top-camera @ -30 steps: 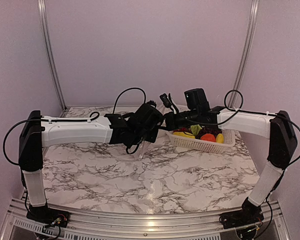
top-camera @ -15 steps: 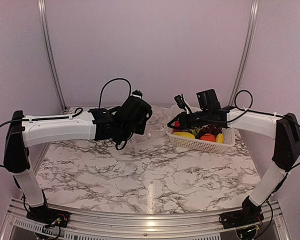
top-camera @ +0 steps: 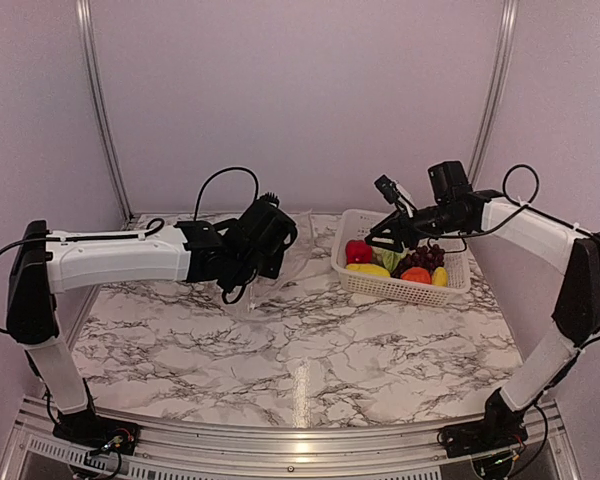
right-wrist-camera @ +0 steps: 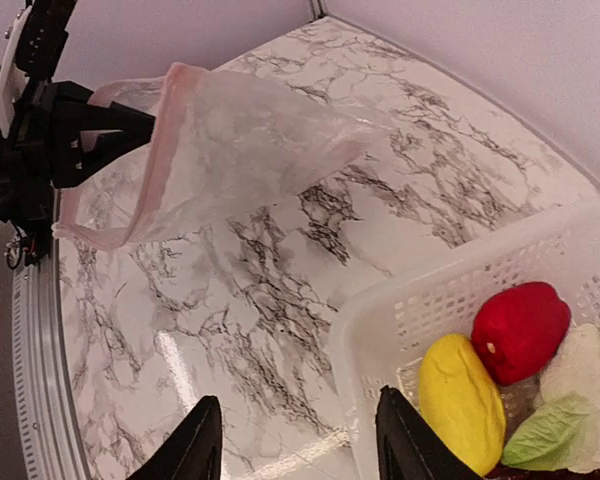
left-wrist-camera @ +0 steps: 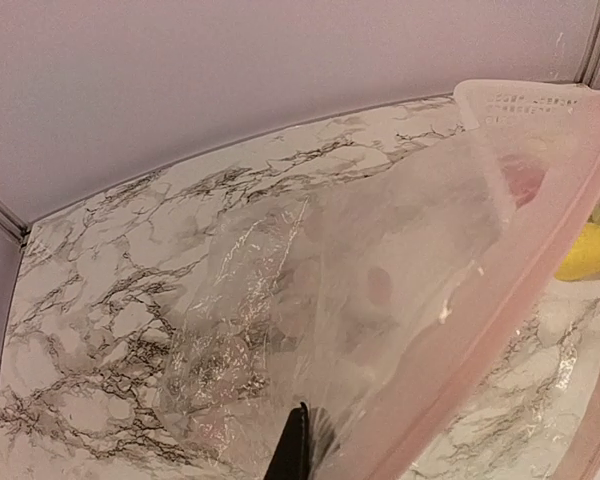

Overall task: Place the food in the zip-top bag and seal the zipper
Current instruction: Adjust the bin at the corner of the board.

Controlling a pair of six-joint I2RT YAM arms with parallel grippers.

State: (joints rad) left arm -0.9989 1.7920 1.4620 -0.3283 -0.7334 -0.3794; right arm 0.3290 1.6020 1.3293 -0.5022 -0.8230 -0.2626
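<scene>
The zip-top bag (right-wrist-camera: pixel 230 140) hangs above the table (top-camera: pixel 310 370), left of the basket (right-wrist-camera: pixel 450 290), its pink mouth edge pinched by the left gripper (right-wrist-camera: pixel 130 125); the food (right-wrist-camera: pixel 520 330) lies in the basket, the right gripper (right-wrist-camera: pixel 298 440) above, fingers spread, empty

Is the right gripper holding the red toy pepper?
No, the open right gripper is empty; the red toy pepper lies in the white perforated basket.
</scene>
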